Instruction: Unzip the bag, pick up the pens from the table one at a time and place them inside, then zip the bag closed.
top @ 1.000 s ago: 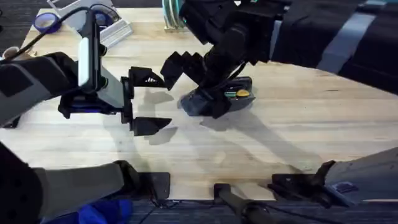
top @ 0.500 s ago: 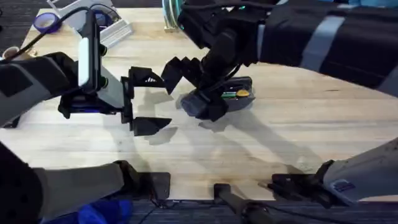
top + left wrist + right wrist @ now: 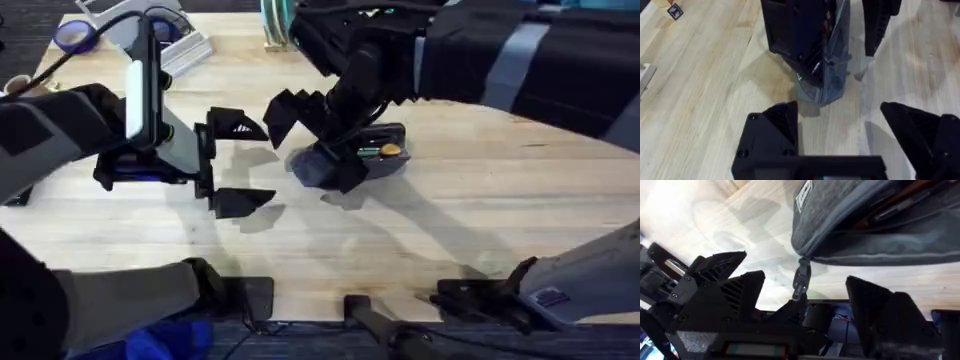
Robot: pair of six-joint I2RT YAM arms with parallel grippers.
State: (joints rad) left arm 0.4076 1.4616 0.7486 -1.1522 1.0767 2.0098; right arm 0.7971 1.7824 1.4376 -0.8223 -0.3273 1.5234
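Observation:
The grey-blue bag (image 3: pixel 368 163) lies on the table (image 3: pixel 500 200) near the middle, its zipper open. Pens (image 3: pixel 378 150) with green and orange ends lie inside it; dark pens (image 3: pixel 890 211) show through the opening in the right wrist view. My right gripper (image 3: pixel 315 145) is open, its fingers on either side of the bag's left end (image 3: pixel 827 80). The zipper pull (image 3: pixel 801 278) hangs between those fingers, and I cannot tell if they touch it. My left gripper (image 3: pixel 238 162) is open and empty just left of the bag, facing it (image 3: pixel 840 120).
At the table's back left are a blue tape roll (image 3: pixel 73 36) and a pale ribbed tray (image 3: pixel 185 45). A teal-rimmed object (image 3: pixel 272 25) stands at the back edge. Bare wood stretches right of and in front of the bag.
My right gripper has stayed at the bag's left end. The left arm has stayed still.

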